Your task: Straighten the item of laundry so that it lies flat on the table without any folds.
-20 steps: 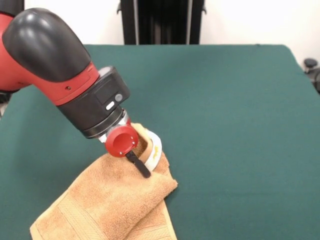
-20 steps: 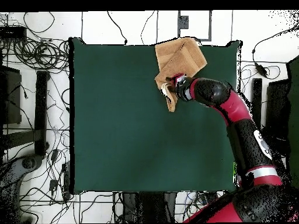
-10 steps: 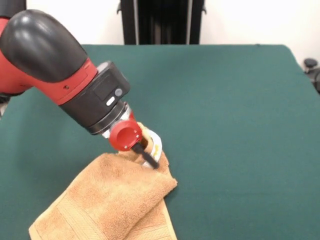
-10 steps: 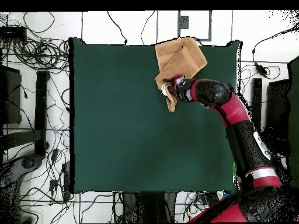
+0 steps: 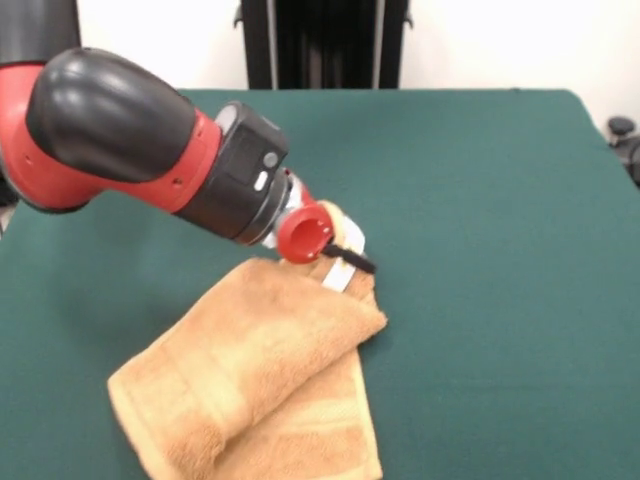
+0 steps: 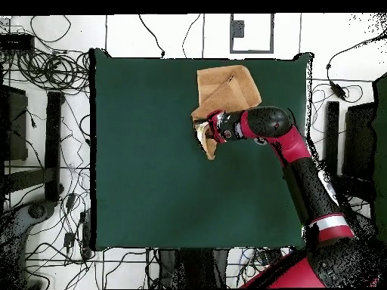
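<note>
The orange-tan towel (image 5: 262,372) lies folded over itself on the green table (image 5: 480,200), near its front edge, left of centre. One corner of it is drawn up to my gripper (image 5: 346,263), which is shut on that corner just above the cloth. The red and black arm comes in from the upper left. In the overhead view the towel (image 6: 227,84) lies by the table's top edge, and the gripper (image 6: 202,133) holds its lower tip, pulled toward the middle of the table (image 6: 143,166). A woven border band shows along the towel's lower layer.
The pedestal's black column (image 5: 325,45) stands behind the table's far edge. Cables and stands (image 6: 45,113) lie on the floor around the table in the overhead view.
The gripper has moved right and a little farther from the table's front edge in the front view. It has dragged the towel along by its held corner.
</note>
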Available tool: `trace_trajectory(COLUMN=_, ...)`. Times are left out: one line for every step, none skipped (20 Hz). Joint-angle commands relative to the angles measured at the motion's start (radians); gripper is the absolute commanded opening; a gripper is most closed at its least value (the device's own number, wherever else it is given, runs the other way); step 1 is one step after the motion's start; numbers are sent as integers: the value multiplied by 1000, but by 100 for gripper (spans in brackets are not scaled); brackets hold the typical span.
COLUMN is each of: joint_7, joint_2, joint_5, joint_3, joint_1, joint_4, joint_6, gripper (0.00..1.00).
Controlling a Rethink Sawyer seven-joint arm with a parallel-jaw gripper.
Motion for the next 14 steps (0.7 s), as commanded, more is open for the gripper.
trace_trajectory(joint_7=-336, joint_2=48, joint_5=-9, joint_3=71, joint_1=23, joint_4=115, joint_6=108, gripper=100)
trace_trajectory(joint_7=-335, joint_2=49, joint_5=-22, joint_3=77, joint_1=19, joint_4=114, joint_6=101, gripper=0)
trace_trajectory(joint_7=-340, joint_2=45, joint_5=-28, joint_3=78, joint_1=18, joint_4=115, joint_6=96, gripper=0)
trace_trajectory(joint_7=-344, joint_2=41, joint_5=-35, joint_3=78, joint_1=17, joint_4=116, joint_6=91, gripper=0)
trace_trajectory(joint_7=-348, joint_2=37, joint_5=-41, joint_3=78, joint_1=16, joint_4=117, joint_6=86, gripper=0)
trace_trajectory(joint_7=-344, joint_2=35, joint_5=-42, joint_3=78, joint_1=15, joint_4=117, joint_6=90, gripper=0)
trace_trajectory(joint_7=-336, joint_2=27, joint_5=-45, joint_3=77, joint_1=13, joint_4=123, joint_6=89, gripper=0)
trace_trajectory(joint_7=-332, joint_2=24, joint_5=-47, joint_3=77, joint_1=11, joint_4=126, joint_6=88, gripper=0)
trace_trajectory(joint_7=-323, joint_2=17, joint_5=-48, joint_3=78, joint_1=7, joint_4=135, joint_6=85, gripper=0)
trace_trajectory(joint_7=-322, joint_2=15, joint_5=-52, joint_3=79, joint_1=5, joint_4=138, joint_6=84, gripper=0)
trace_trajectory(joint_7=-319, joint_2=9, joint_5=-56, joint_3=78, joint_1=3, joint_4=139, joint_6=86, gripper=0)
trace_trajectory(joint_7=-319, joint_2=8, joint_5=-61, joint_3=79, joint_1=1, joint_4=139, joint_6=85, gripper=0)
trace_trajectory(joint_7=-317, joint_2=-1, joint_5=-73, joint_3=77, joint_1=0, joint_4=141, joint_6=76, gripper=0)
trace_trajectory(joint_7=-315, joint_2=-6, joint_5=-83, joint_3=76, joint_1=-2, joint_4=144, joint_6=66, gripper=0)
